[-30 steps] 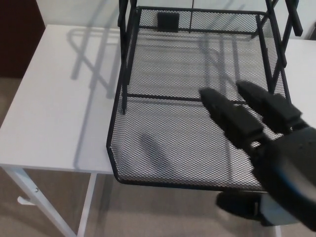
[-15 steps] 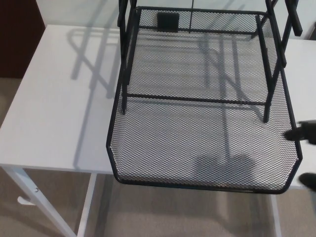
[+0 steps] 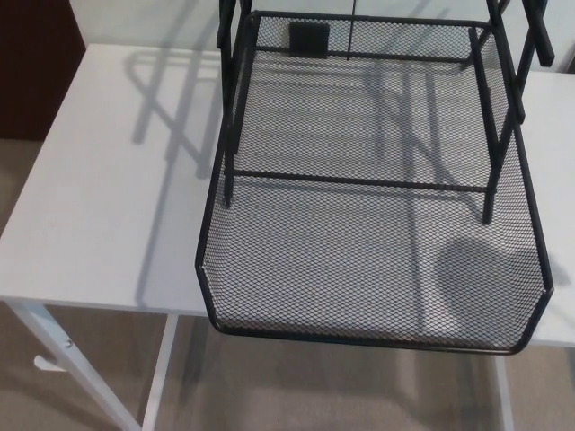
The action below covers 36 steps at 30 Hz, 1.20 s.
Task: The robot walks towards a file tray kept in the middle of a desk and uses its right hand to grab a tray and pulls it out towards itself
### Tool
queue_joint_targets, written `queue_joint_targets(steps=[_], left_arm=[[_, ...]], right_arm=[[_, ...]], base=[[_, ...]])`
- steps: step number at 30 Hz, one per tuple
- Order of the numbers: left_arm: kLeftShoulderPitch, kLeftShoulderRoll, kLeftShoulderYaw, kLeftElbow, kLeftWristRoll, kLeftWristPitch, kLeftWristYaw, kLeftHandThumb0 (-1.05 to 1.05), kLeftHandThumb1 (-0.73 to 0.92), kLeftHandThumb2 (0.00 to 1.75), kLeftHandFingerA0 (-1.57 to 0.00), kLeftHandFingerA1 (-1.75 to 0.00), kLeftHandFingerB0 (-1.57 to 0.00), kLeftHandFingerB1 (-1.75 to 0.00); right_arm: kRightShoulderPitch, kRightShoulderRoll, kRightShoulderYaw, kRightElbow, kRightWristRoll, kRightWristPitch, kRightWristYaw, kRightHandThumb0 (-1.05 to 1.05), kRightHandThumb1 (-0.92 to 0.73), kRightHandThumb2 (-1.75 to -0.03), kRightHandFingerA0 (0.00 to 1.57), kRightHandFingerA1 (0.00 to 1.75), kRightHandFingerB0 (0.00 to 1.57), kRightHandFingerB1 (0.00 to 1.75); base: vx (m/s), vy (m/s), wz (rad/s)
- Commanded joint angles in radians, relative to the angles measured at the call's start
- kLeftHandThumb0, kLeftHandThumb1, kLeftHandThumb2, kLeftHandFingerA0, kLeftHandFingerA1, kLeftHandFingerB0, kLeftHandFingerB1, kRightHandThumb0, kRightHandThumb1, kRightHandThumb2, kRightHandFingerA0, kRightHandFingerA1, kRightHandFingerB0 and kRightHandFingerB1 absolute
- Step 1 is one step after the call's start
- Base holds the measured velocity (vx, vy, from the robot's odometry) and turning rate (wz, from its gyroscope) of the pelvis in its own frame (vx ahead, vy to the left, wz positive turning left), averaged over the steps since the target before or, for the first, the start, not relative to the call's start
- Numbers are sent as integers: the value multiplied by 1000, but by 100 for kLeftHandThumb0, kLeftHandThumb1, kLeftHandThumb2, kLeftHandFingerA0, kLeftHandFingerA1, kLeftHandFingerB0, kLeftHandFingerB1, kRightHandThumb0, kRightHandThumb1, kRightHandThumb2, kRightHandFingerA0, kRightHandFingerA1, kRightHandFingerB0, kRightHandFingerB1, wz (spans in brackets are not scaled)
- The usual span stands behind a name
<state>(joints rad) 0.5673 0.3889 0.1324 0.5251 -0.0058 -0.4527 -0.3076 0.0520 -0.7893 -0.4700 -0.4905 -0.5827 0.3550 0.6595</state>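
One mesh tray (image 3: 359, 260) pulled out, empty.
Its front rim overhangs the white worktop's (image 3: 108, 197) near edge; neither hand shows, so finger state can't be told.

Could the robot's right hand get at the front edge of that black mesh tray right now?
Probably yes. The tray is pulled out so its front rim overhangs the desk, with nothing lying on or before it. But no robot hand is in view, so its actual reach can't be confirmed.
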Motion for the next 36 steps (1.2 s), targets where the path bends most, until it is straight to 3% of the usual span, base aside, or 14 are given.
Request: queue_joint_targets(steps=[1,7,10,13,14,15,16,21,24,25,26,27,28,36], left_arm=[[23,39,35,7,-27,33,-25,-48,32,62,-53,-46,-33,-40],[5,33,41,6,-42,51,-26,-46,32,60,-53,-46,-35,-40],[7,34,43,-3,-36,38,-18,-50,32,62,-54,-46,-34,-40],[0,35,47,-12,-42,47,-18,-49,32,62,-53,-47,-33,-40],[-9,34,48,-1,-45,46,-19,-49,32,62,-53,-46,-33,-40],[-13,36,47,-2,-40,44,-17,-49,32,62,-53,-47,-33,-40],[-16,37,47,-8,-43,49,-19,-49,33,62,-53,-47,-33,-40],[-17,31,48,-21,-50,60,-21,-46,32,61,-54,-46,-34,-40],[-26,31,46,-19,-55,60,-31,-45,32,61,-52,-46,-34,-41],[-27,33,46,-22,-51,61,-29,-45,32,61,-52,-47,-34,-41],[-26,35,46,-29,-47,61,-26,-47,32,61,-53,-47,-34,-41],[-28,37,46,-28,-47,57,-27,-47,32,61,-53,-47,-34,-41],[-33,41,48,-29,-46,64,-29,-47,32,61,-54,-46,-34,-41],[-37,47,52,-30,-42,70,-37,-46,32,61,-52,-47,-34,-41]], right_arm=[[-253,-335,-1232,485,990,733,917,-55,-58,-58,106,66,86,51],[258,6,-1073,294,980,285,876,-32,-59,-59,121,83,109,70],[416,70,-934,282,904,209,880,-39,-54,-58,127,69,108,63],[516,102,-782,315,834,24,854,-47,-55,-56,134,85,112,70],[522,102,-755,331,834,-4,861,-54,-47,-78,130,98,109,81],[539,116,-730,332,829,-45,843,-52,-55,-58,137,91,120,70],[553,123,-720,312,829,-40,832,-57,-44,-78,130,101,114,82],[591,131,-631,337,865,16,877,-54,-45,-77,129,96,110,76],[626,181,-547,307,861,-115,856,-58,-47,-81,128,100,115,79],[637,188,-522,301,852,-133,846,-53,-58,-58,131,98,120,66],[645,199,-488,306,838,-154,833,-57,-48,-80,125,104,110,81],[642,207,-460,332,830,-162,827,-52,-59,-58,130,95,117,67],[626,219,-412,404,805,-170,810,-58,-48,-81,128,98,115,83],[525,262,-272,699,726,-113,701,-49,-62,-60,131,90,125,78]], base=[[0,0,0],[0,0,0],[0,0,0],[0,0,0],[0,0,0],[0,0,0],[0,0,0],[0,0,0],[0,0,0],[0,0,0],[0,0,0],[0,0,0],[0,0,0],[0,0,0]])
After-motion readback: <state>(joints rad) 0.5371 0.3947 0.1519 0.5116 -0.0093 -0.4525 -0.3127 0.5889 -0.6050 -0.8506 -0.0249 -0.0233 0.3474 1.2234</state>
